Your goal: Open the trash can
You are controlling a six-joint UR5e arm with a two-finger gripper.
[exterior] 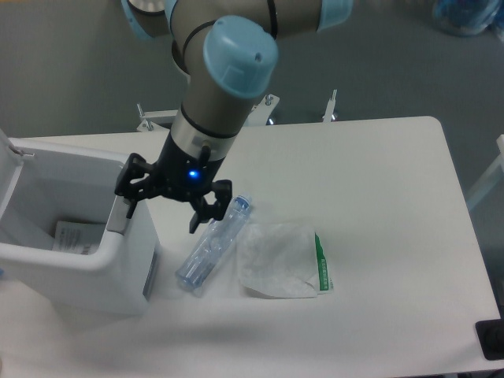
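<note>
The white boxy trash can stands at the left of the table with its lid swung up and back at the far left, so the inside shows. A piece of paper lies inside it. My gripper hangs over the can's right rim, next to the grey push tab. Its fingers are spread apart and hold nothing: one black finger is over the rim, the other over the table.
A clear plastic bottle with a blue cap lies on the table just right of the can. A white crumpled wrapper with a green edge lies beside the bottle. The white table stretches to the right.
</note>
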